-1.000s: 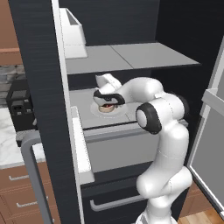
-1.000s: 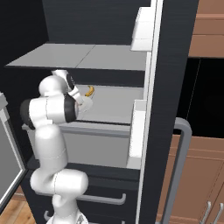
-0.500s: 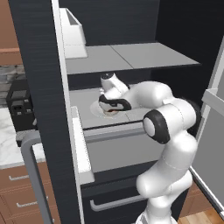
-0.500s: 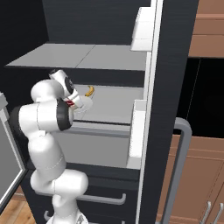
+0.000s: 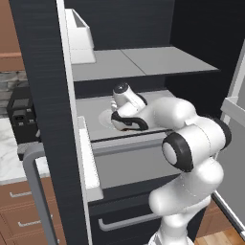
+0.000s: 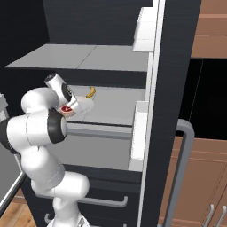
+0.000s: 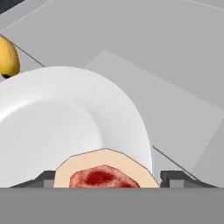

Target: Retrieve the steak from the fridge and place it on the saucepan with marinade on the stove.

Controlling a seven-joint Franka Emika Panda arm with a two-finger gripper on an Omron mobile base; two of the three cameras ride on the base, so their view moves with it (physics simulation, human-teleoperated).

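The small flat red steak (image 7: 105,176), raw meat with a pale tan rim, is held in the gripper over the edge of a round white plate (image 7: 52,118) on a grey shelf inside the fridge. From the right base camera it is a small red patch (image 6: 66,109) over that plate. The tall black French-door fridge (image 6: 170,66) stands open, its grey shelves and lower drawers exposed.

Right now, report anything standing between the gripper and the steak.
Nothing visible does. In the hand view the steak is held over the white plate's edge directly between the gripper fingertips, with the yellow item off beyond the plate's far edge.
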